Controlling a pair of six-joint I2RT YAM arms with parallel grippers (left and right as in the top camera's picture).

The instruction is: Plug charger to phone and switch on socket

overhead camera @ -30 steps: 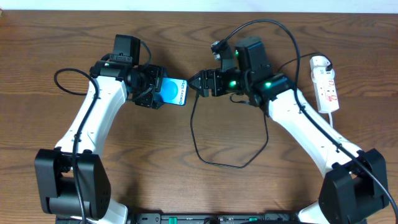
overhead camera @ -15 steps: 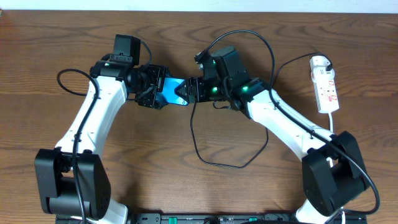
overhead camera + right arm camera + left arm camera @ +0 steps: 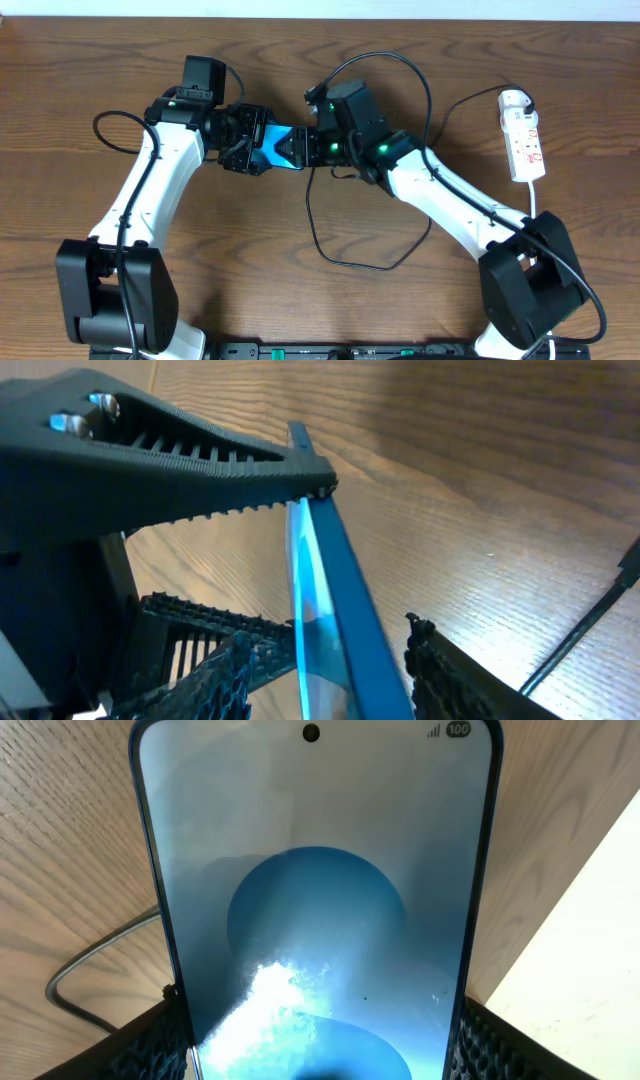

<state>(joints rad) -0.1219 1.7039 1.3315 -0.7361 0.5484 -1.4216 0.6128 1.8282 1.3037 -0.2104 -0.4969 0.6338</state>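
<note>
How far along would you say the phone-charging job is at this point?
Nothing is finished yet. In hand: the left gripper holds the phone and the right gripper straddles its free end. To do: the cable lies loose on the table, unplugged, and the power strip sits untouched.

We look straight down from above in the overhead view, far enough off to take in the whole counter [image 3: 60, 120] and the socket [image 3: 523, 135] at its right edge. Our left wrist view sits very close behind the left hand [image 3: 320, 1045], facing along its fingers [image 3: 150, 1045] at the phone [image 3: 315, 900] screen, which fills most of the frame, with counter grain at either side. Our right wrist view is just as near, looking out between the fingers of the right hand [image 3: 372, 558] at the same phone, seen edge-on. All three views share the phone; the overhead shows it small between the two hands
</note>
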